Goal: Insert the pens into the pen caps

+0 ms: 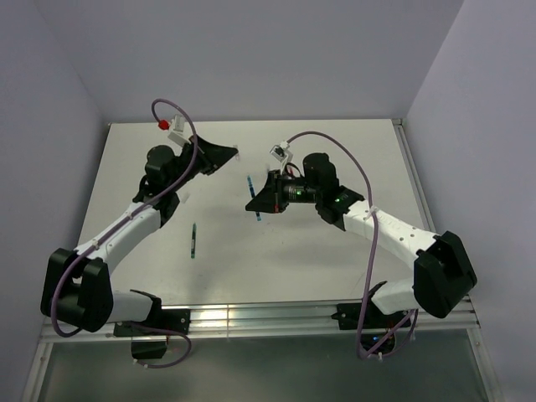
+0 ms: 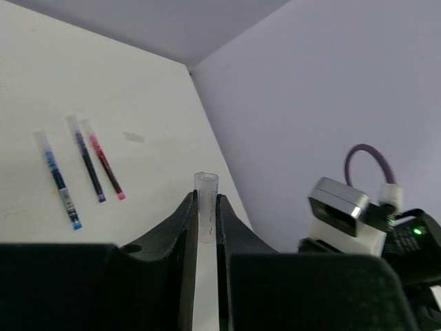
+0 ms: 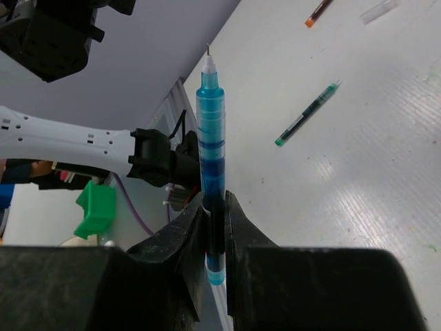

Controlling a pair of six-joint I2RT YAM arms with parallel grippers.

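My left gripper (image 2: 205,201) is shut on a clear pen cap (image 2: 206,185), whose closed end sticks up past the fingertips. In the top view that gripper (image 1: 229,155) is raised at the back left. My right gripper (image 3: 215,207) is shut on the lower barrel of a light blue pen (image 3: 209,131), tip pointing away from the jaws. Seen from above, this gripper (image 1: 256,202) and its pen (image 1: 250,184) sit a short way right of the left one. A green pen (image 1: 193,240) lies loose on the table. Three more pens, blue (image 2: 58,181), dark blue (image 2: 88,165) and red (image 2: 105,164), lie side by side.
A pen with an orange-red tip (image 3: 318,11) and a loose clear cap (image 3: 380,10) lie at the far edge of the right wrist view. The green pen (image 3: 306,115) lies beyond the held pen. Purple walls enclose the white table (image 1: 335,251).
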